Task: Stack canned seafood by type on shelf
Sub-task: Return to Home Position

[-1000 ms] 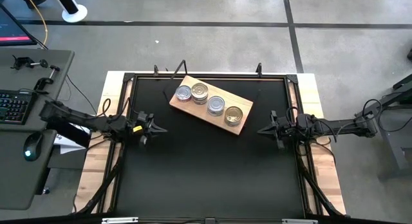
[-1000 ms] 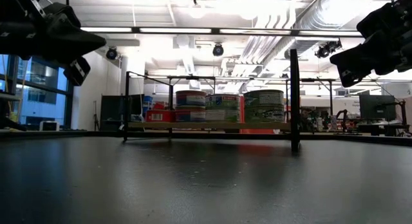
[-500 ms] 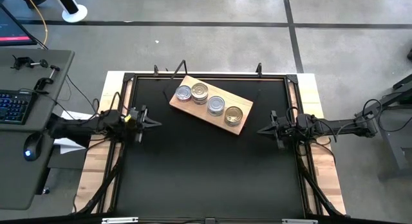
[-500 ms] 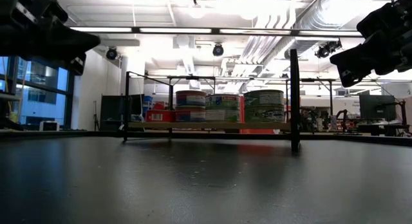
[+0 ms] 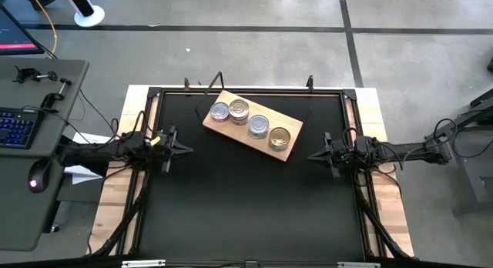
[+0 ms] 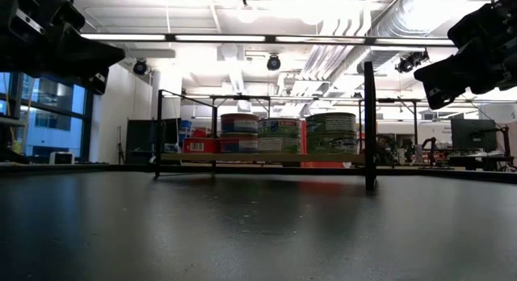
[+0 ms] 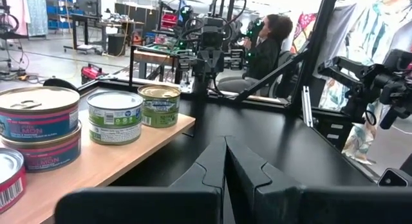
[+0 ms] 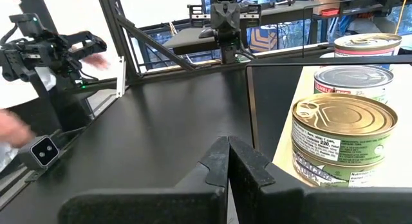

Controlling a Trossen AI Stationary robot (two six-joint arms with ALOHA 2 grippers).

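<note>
Left hand (image 5: pixel 185 149): fingers pressed together on nothing, parked over the left edge of the black counter (image 5: pixel 246 214), well apart from the work. Shelf (image 5: pixel 229 128): lies slantwise on the far middle of the counter and carries all the tins (image 5: pixel 259 125) in a row of four spots. Left wrist view shows a pink-labelled pair (image 7: pixel 38 130) stacked one on the other; beside it are a green-labelled tin and a smaller gold-lidded one. Right wrist view shows the gold-lidded tin (image 8: pixel 341 118) sitting on a matching green one at the row's right end. Right hand (image 5: pixel 312 155): likewise closed and empty, at the right edge of the counter, near the shelf's right end but not touching it. Handling, judged: the tins are rigid metal, dense for their size, and will not dent under a firm squeeze. The walls are smooth and glossy, so I expect slip if the grip is light. Best hold is from above, fingers across the round side wall below the rim and clear of the pull tab. In a stack, grip the top tin only, and lift straight up so the lower one is not dragged off the shelf.
</note>
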